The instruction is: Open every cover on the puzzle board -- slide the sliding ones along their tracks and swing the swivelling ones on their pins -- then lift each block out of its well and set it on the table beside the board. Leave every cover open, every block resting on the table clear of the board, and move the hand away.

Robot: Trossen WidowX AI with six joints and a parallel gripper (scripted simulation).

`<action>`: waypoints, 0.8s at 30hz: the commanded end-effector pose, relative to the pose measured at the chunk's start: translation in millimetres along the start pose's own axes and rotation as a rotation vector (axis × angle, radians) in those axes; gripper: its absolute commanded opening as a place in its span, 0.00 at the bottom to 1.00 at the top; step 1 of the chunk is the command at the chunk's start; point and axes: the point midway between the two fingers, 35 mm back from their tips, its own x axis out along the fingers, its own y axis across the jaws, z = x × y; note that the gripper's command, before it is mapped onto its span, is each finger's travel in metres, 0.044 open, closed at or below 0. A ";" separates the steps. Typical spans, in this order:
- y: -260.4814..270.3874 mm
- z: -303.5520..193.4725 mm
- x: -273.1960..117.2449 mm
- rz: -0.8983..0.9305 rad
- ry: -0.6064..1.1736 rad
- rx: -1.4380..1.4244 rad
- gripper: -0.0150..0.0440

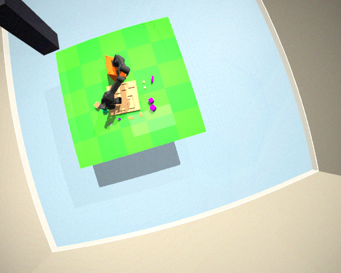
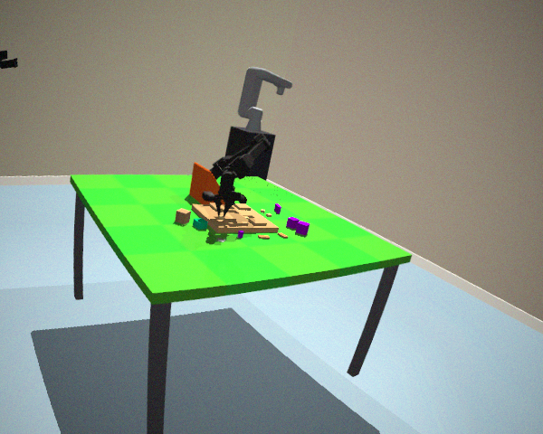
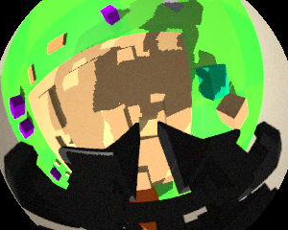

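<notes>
Directions by clock face, as in the top view, 12 at its upper edge.

Item: square, pale tan wooden puzzle board [image 1: 137, 102] [image 2: 262, 230] [image 3: 79, 110], with raised pieces, flat on the green chequered worktop [image 1: 185, 117] [image 2: 281, 261] [image 3: 16, 62]. Near-square, so no plain long axis; one pair of sides runs roughly from 11:30 to 5:30, the other from 8:30 to 2:30.

Item: black fingers [image 1: 110, 103] [image 2: 222, 215], pointing down over the board's 8-to-9 o'clock side; parted, with nothing held between them. Small tan wooden piece at their tips, cover part or block: cannot tell. Its long axis is likewise unclear.

Item: teal block [image 1: 105, 111] [image 2: 199, 223] [image 3: 212, 82], beside the board at 8 o'clock; tan cube [image 1: 97, 104] [image 2: 183, 216] [image 3: 232, 106], between 8 and 9, farther out.

Item: two purple cubes [image 1: 150, 100] [image 2: 292, 221] [image 3: 17, 106], near one another, outside the board between 3 and 4 o'clock.

Handling, by judgement: the step in hand looks like working a cover or block. If a cover, follow its track or pin arc with light, level force; if a block, lift straight until the well's rim is cleared. Skewed pulling could jam it or drag the board.
</notes>
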 end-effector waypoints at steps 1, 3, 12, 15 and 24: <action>0.9 0.8 -5.4 -0.004 -0.001 -0.006 0.39; 0.8 0.8 -8.0 -0.004 -0.001 -0.006 0.39; 0.5 0.5 -19.8 -0.003 0.000 -0.004 0.39; 0.4 0.3 -23.8 -0.003 0.001 -0.003 0.39; 0.0 0.8 -39.1 -0.003 0.001 -0.003 0.39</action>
